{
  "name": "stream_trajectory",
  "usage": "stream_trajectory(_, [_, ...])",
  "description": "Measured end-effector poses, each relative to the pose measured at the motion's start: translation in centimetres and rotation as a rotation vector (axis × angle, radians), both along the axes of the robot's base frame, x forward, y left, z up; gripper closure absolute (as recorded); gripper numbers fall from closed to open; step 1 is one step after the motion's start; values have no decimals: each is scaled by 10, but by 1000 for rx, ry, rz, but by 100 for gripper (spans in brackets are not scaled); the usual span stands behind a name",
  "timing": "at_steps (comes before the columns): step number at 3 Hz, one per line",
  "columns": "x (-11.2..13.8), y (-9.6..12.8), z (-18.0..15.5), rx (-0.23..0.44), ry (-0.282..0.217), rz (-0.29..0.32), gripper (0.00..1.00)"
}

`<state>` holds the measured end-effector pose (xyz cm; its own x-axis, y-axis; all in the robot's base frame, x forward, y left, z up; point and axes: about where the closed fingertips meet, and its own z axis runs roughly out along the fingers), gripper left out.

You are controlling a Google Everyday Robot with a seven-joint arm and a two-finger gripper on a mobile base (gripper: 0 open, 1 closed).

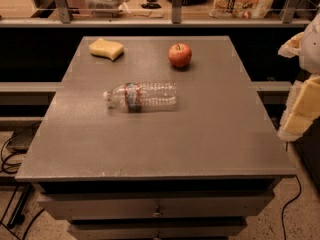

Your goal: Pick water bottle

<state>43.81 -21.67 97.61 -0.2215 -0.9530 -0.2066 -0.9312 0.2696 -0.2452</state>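
The water bottle (141, 96) is a clear ribbed plastic bottle with a red-green-blue label band. It lies on its side near the middle of the grey table (150, 144), with its white cap pointing left. My gripper (301, 106) shows as white and pale yellow parts at the right edge of the view. It hangs beside the table's right edge, well to the right of the bottle and apart from it. Nothing shows in it.
A red apple (179, 55) stands at the table's back, right of centre. A yellow sponge (106, 48) lies at the back left. A railing and a shelf with bags (242, 1) run behind the table. Cables (10, 159) lie on the floor at the left.
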Motion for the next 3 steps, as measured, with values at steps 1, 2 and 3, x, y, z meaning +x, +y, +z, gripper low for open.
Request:
stream_trajectory(1, [0,0,0,0,0,0,0])
stream_trajectory(2, [1,1,0,25,-7,3,0])
stream_trajectory(3, [17,1,-11,156,-4,51,0])
